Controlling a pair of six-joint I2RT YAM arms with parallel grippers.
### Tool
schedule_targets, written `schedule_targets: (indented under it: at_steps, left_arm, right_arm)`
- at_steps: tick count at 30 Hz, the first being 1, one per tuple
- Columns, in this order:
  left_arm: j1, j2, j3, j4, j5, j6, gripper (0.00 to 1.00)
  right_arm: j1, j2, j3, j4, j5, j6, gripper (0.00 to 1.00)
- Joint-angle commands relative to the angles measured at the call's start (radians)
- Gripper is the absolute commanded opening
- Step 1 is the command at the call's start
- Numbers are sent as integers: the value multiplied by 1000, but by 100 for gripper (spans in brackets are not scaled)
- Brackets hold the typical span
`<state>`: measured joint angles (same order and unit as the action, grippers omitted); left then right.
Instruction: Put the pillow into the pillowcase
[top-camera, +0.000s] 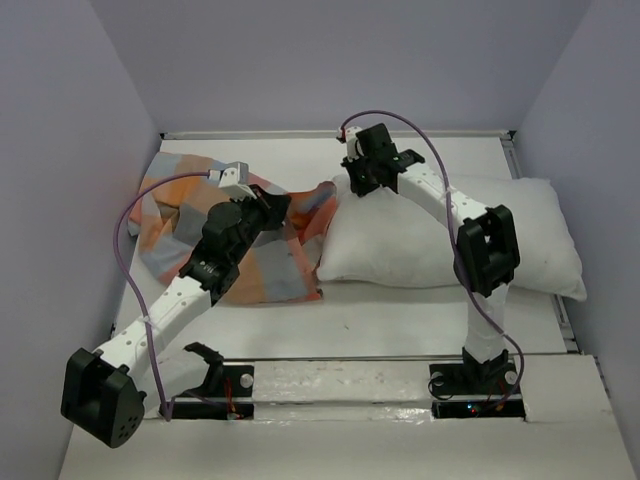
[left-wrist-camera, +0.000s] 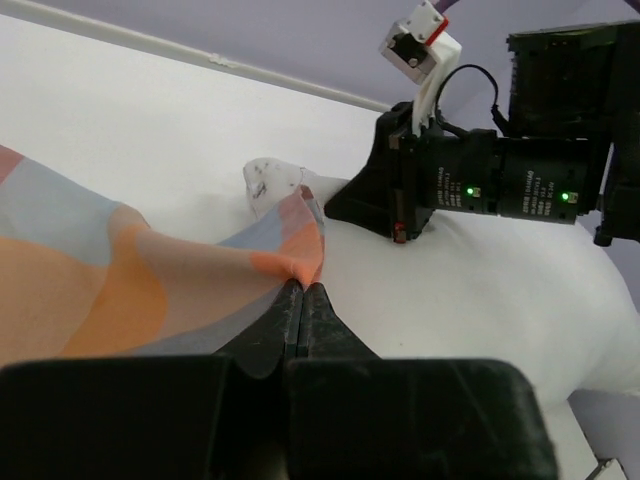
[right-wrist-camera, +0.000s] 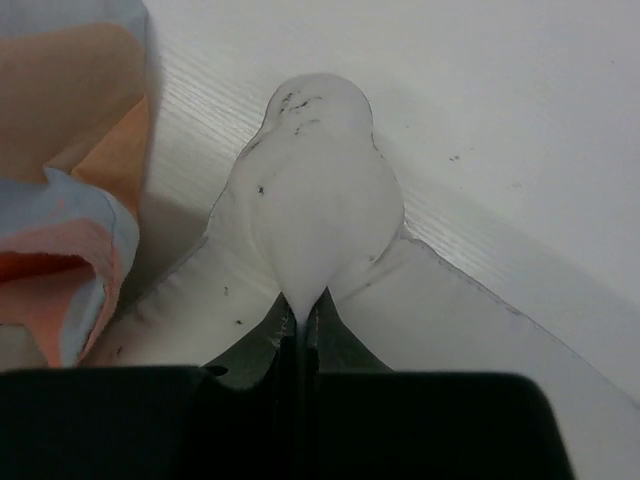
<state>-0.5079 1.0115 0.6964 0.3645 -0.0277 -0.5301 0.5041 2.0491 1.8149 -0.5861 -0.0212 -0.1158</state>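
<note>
— Lying on the right half of the tabletop (top-camera: 400, 315), long side across, the pillow (top-camera: 430, 240) has its far left corner clamped between the right fingers (right-wrist-camera: 335, 335), which are pressed together on the white fabric. Why that corner?

— It is the one nearest the pillowcase (top-camera: 275, 255), which lies crumpled on the left half and touches the pillow's left end. A hold there looks meant to steer that corner into the case first.

— And the left fingers (left-wrist-camera: 275, 325)?

— Closed tight on a fold of the checked cloth at its right edge, drawing it up into a ridge just beside the pillow's corner. In my judgement that is to hold the mouth ready for entry.

— Is the mouth open?

— Impossible to say. From above, the left arm covers the middle of the case, and the wrist views show a fold, not a gap. Whether one layer or both is pinched is hidden too.

— Anything else cut off?

— The black bodies behind the fingers block the bottom of both wrist views. In every view the pillow sits outside the case, so the insertion is not yet begun.
</note>
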Motion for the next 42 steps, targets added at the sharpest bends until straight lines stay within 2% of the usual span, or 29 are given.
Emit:
schedule_targets:
  at_steps: [1, 4, 8, 11, 12, 15, 18, 20, 27, 34, 39, 42]
  left_arm:
    - [23, 15, 69, 83, 64, -4, 0]
    - [38, 30, 74, 108, 72, -11, 0]
    - [52, 62, 100, 146, 92, -28, 0]
    - [57, 71, 113, 162, 104, -30, 0]
    - [58, 79, 118, 163, 110, -31, 0]
    - [62, 76, 118, 165, 132, -31, 0]
    - [62, 64, 107, 166, 147, -33, 0]
    - [62, 61, 101, 166, 159, -30, 0]
    - [62, -11, 58, 145, 204, -22, 0]
    - [46, -89, 0, 67, 273, -1, 0]
    - [31, -82, 26, -25, 321, 51, 0]
    - [26, -57, 58, -70, 293, 76, 0]
  right_arm:
    - [-36, -276, -113, 55, 135, 73, 0]
    - [-36, -473, -254, 113, 184, 106, 0]
    - [-36, -862, -500, 225, 32, 203, 0]
    - [-36, -1007, -681, 331, -207, 225, 0]
    - [-36, -1041, -709, 348, -335, 232, 0]
    - [-27, -1135, -781, 387, -555, 242, 0]
    - [2, -1138, -796, 384, -682, 240, 0]
    - [53, -1124, -804, 374, -707, 220, 0]
    - [120, -950, -781, 364, -603, 223, 0]
    - [134, -721, -608, 362, -468, 222, 0]
    - [145, -590, -439, 350, -496, 238, 0]
    - [172, -563, -405, 306, -540, 206, 0]
